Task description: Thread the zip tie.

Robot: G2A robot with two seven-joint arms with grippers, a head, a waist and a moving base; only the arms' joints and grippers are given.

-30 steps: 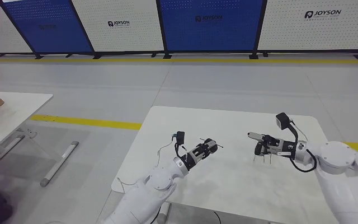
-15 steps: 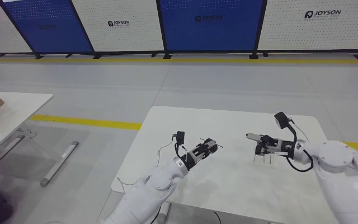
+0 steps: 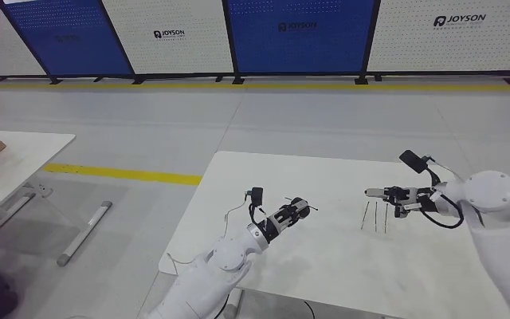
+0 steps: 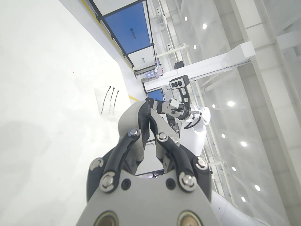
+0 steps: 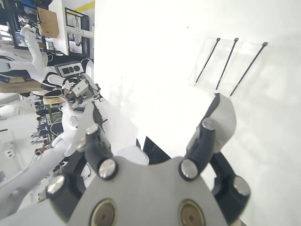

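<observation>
Three black zip ties [image 5: 227, 64] lie side by side on the white counter [image 3: 335, 263], near the spread right end effector [image 5: 155, 102]. The left end effector [image 4: 148, 118] is pressed together, well apart from them.

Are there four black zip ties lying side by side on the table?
No, just three zip ties lie side by side on the white table, as the right wrist view shows.

Black plastic zip ties [image 5: 227, 64], smooth matt table [image 5: 152, 36].
</observation>
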